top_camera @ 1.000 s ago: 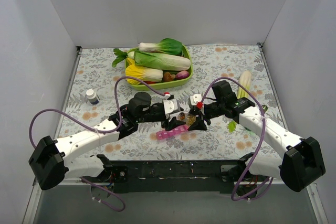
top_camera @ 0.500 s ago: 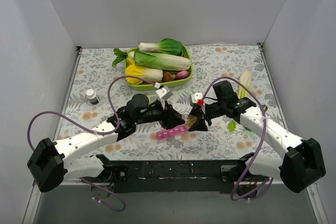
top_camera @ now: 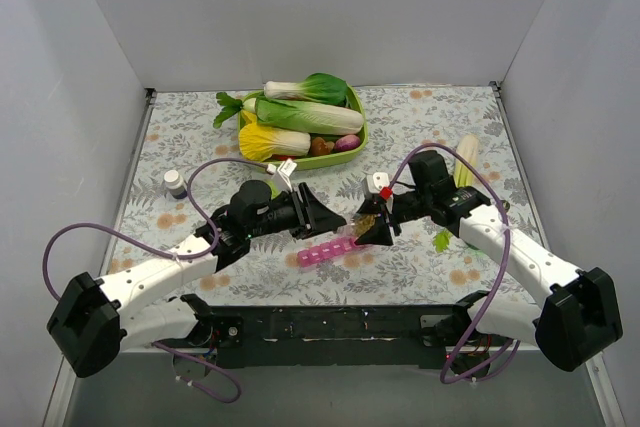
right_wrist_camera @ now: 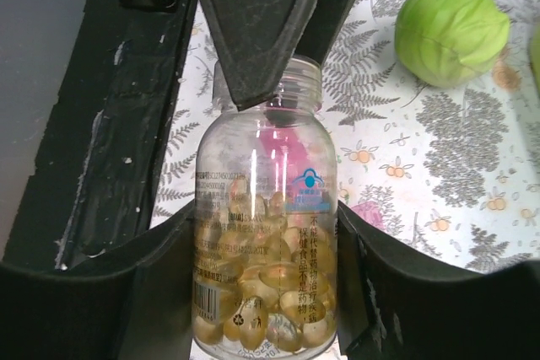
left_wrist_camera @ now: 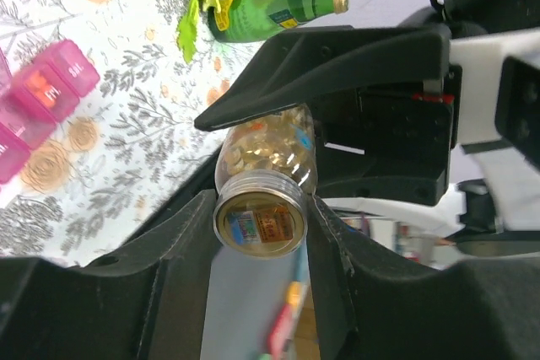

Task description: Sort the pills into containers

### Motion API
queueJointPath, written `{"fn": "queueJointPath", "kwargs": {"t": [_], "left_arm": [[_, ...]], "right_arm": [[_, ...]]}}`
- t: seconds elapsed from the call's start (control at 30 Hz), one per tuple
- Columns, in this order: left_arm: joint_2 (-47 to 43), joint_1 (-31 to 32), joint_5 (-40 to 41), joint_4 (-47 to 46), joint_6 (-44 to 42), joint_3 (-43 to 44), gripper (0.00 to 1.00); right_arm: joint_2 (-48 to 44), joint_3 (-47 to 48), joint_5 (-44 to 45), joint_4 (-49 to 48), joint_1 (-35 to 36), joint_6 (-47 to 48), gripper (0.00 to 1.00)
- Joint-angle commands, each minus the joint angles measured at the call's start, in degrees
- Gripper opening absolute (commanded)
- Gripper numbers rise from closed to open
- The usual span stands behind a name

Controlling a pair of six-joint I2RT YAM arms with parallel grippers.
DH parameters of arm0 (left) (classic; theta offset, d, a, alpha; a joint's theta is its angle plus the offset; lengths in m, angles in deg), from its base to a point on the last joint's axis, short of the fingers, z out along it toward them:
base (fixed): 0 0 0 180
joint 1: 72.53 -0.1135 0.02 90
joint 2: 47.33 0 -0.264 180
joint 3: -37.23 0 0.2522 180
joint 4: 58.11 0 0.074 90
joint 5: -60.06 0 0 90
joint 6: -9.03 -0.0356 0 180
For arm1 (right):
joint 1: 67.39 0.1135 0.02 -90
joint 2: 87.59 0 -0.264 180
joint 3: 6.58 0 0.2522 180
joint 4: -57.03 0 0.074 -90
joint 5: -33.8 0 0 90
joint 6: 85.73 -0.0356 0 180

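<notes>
Right claw (top_camera: 372,227) is clenching a clear bottle (right_wrist_camera: 266,242) sideways; left claw (top_camera: 330,222) is gripping its bare threaded neck. Pink pill box (top_camera: 328,250) is lying just beneath both. Golden pills (right_wrist_camera: 261,301) are sitting inside the bottle, seemingly ready for pouring.

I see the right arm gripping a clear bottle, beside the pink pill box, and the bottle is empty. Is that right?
Not quite: the bottle is not empty. The right wrist view shows amber capsules filling about its lower half. The rest holds: the right gripper grips that clear bottle, beside the pink pill box.
</notes>
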Motion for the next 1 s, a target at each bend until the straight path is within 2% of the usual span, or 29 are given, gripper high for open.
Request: {"fn": "queueJointPath", "kwargs": {"t": [0.0,0.07,0.13,0.17,0.2,0.23,0.27,0.4,0.53,0.57,0.63,0.67,0.7,0.8,0.97], "left_arm": [[0.71,-6.40,-6.98,0.33,17.80,-1.99,0.00],[0.53,-7.72,-8.74,2.16,19.78,-1.04,0.00],[-0.69,-7.98,-9.27,1.29,17.79,-0.59,0.00],[-2.18,-8.16,-8.75,1.37,16.29,-0.24,0.05],[-2.89,-8.25,-8.57,2.16,14.18,1.07,0.20],[-3.33,-8.60,-8.75,2.78,8.59,1.69,0.37],[-4.47,-8.77,-10.05,3.04,5.75,2.22,0.65],[-7.63,-8.95,-10.68,8.21,-9.80,4.67,0.97],[-11.85,-9.04,-13.31,11.75,-25.18,4.51,0.98],[-12.90,-8.95,-15.32,11.31,-32.96,3.90,0.98],[-16.41,-8.78,-21.54,9.47,-41.44,0.23,0.98],[-17.65,-8.69,-22.62,8.42,-45.13,-1.19,0.98],[-18.71,-8.43,-22.98,5.88,-52.91,-2.60,0.98],[-20.91,-7.11,-23.16,0.60,-64.02,-6.82,0.98],[-11.54,-4.48,-24.04,-0.47,-69.86,-1.75,0.98]], "right_arm": [[-2.25,0.06,2.63,0.72,-1.87,0.31,0.01],[-2.78,-0.38,2.72,0.19,-1.87,0.22,0.01],[-2.87,-0.64,2.54,-0.24,-2.05,-0.04,0.01],[-2.87,-0.64,2.28,-0.42,-2.13,-0.48,0.01],[-2.78,-0.64,1.76,-0.51,-2.31,-0.66,0.01],[-2.69,-0.56,1.49,-0.69,-2.31,-0.83,0.01],[-2.61,-0.38,1.05,-0.86,-2.40,-1.10,0.01],[-2.34,-0.55,-0.53,-1.13,-2.49,-1.63,0.01],[-2.52,-1.26,-1.85,-1.74,-2.57,-2.07,0.01],[-2.52,-1.43,-2.46,-1.92,-2.57,-2.07,0.01],[-2.43,-1.70,-4.48,-2.53,-2.57,-2.15,0.01],[-2.17,-1.78,-5.53,-2.80,-2.57,-2.33,0.01],[-1.99,-1.96,-7.54,-3.23,-2.57,-2.42,0.01],[-1.55,-2.57,-11.76,-4.02,-2.49,-2.86,0.01],[-1.02,-3.28,-14.07,-5.79,-2.49,-4.26,0.01]]}}
